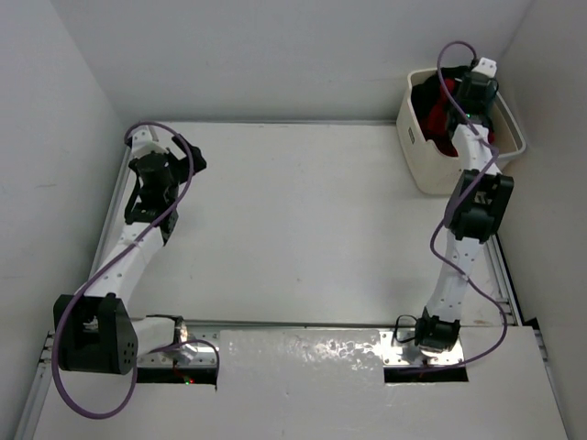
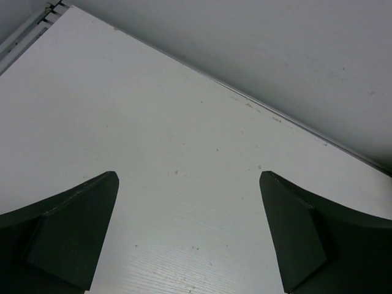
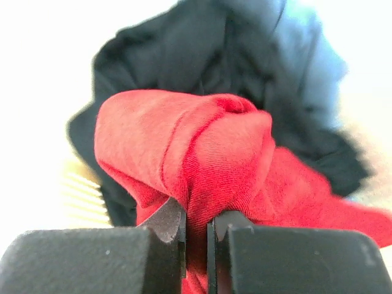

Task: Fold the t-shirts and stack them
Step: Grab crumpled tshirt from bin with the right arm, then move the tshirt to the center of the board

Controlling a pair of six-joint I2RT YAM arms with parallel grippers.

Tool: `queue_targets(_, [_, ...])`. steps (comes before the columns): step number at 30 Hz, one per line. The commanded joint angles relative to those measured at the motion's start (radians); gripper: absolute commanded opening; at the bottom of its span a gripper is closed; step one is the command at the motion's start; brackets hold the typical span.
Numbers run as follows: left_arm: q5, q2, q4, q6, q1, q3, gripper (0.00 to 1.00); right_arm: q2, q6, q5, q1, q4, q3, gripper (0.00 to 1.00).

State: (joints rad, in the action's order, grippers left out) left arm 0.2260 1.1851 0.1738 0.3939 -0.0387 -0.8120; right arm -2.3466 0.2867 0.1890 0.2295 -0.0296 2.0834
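- The right gripper (image 3: 196, 225) is pinched tight on a bunched fold of the red shirt (image 3: 208, 141). The cloth is squeezed into the narrow slit between its two dark fingers.
- The red shirt bulges up above the fingers in a rounded lump and trails off to the right.
- Behind and around it lies the black shirt (image 3: 184, 55), crumpled. A blue-grey shirt (image 3: 306, 61) shows at the upper right, blurred.
- From above, all this sits inside the cream tub (image 1: 431, 174) at the far right corner of the table (image 1: 303, 229). The right arm reaches down into the tub, with red and black cloth showing beside it.
- The left gripper (image 2: 187, 177) is spread wide and holds nothing, with only bare white table between its fingers.
- It hangs over the far left part of the table, well apart from the tub.
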Motion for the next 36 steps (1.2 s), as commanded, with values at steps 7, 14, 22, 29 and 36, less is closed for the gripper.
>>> queue_targets(7, [-0.106,0.014,0.113,0.01,-0.003,-0.006,1.0,0.407,-0.132,-0.059,-0.053,0.05,-0.03,0.0])
queue_targets(14, [-0.16,0.025,0.144,0.033,-0.003,-0.004,1.0,0.463,-0.161,-0.307,-0.221,0.026,0.119,0.0])
queue_targets(22, [-0.214,0.013,0.116,0.068,-0.003,0.008,1.0,0.495,0.081,-0.647,-0.39,0.345,0.13,0.0])
queue_targets(29, [-0.068,-0.105,-0.009,0.114,-0.003,0.06,1.0,0.621,0.144,-0.608,-0.371,0.468,-0.359,0.0])
queue_targets(36, [0.127,-0.286,-0.261,0.214,-0.003,0.117,1.0,0.673,0.342,-0.595,-0.243,0.525,-0.96,0.99])
